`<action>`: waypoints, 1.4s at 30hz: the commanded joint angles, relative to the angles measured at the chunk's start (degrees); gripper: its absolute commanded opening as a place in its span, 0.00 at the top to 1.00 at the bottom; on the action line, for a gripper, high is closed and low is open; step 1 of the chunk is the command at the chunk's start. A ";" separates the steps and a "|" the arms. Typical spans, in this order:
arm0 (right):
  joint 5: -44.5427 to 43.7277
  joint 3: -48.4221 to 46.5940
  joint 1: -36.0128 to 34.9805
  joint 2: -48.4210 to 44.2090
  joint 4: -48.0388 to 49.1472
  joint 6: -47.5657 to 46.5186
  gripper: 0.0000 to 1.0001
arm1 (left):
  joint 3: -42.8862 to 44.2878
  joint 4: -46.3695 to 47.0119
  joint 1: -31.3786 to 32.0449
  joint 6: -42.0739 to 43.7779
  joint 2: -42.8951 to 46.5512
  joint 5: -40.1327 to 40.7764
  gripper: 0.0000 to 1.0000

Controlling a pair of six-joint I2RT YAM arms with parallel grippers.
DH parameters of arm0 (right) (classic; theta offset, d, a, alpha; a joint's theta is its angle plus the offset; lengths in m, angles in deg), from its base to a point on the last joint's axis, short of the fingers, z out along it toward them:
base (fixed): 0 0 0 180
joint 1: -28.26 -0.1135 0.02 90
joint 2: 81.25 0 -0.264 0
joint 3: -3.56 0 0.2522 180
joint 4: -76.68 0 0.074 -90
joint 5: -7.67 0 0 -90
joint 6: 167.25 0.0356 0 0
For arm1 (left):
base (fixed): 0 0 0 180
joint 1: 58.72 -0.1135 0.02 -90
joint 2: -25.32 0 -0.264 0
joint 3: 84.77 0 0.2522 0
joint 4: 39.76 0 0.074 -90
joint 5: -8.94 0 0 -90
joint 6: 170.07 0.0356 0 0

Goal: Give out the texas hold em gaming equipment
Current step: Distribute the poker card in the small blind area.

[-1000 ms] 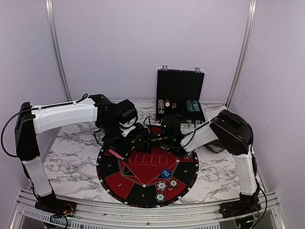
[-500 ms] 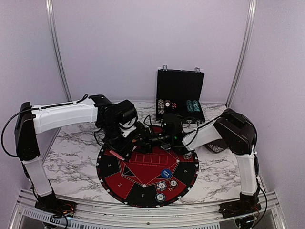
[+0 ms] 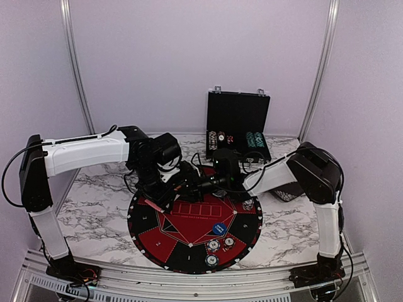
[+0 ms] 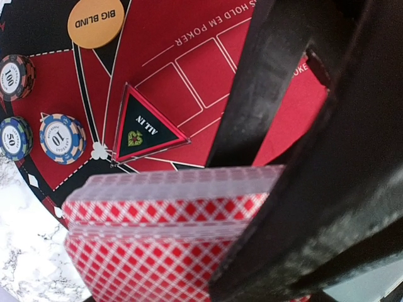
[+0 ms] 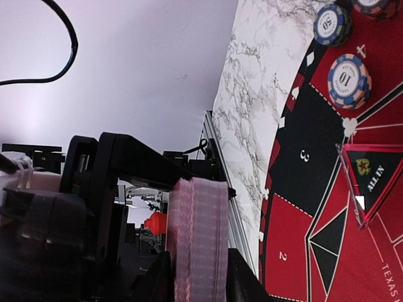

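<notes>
Left arm [image 3: 88, 151] is about where it was a second ago, reaching over the far-left part of the mat [image 3: 164, 242]. The left fingers [image 4: 271, 94] are clamped on the deck of red-backed cards [image 4: 157, 251], which hangs above the mat and not on it. The change is on the other side. The right arm [image 3: 315, 173] has lifted its elbow up and back a little while its wrist drew back slightly from the left one, and the right fingers [image 5: 154, 280] now stand either side of the deck's edge. Cannot tell whether they are pinching a card or only straddling the stack, as the gap looks unsettled. It reads as a card being peeled off for dealing, judging by the pose. No card shows on the mat yet, so card dealing looks barely begun. Further right and nearer, the blue button [image 3: 219, 228] and three chips [image 3: 214, 244] already sit on the mat's near-right seat, and the orange button [image 4: 96, 22] lies on the mat too. More chips stay in the open case [image 3: 238, 126] at the back of the table [image 3: 94, 207].
</notes>
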 commanded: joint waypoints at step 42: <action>-1.52 2.82 2.26 -5.84 -2.19 -2.72 0.73 | -2.73 0.14 -0.73 1.66 1.79 -1.45 0.44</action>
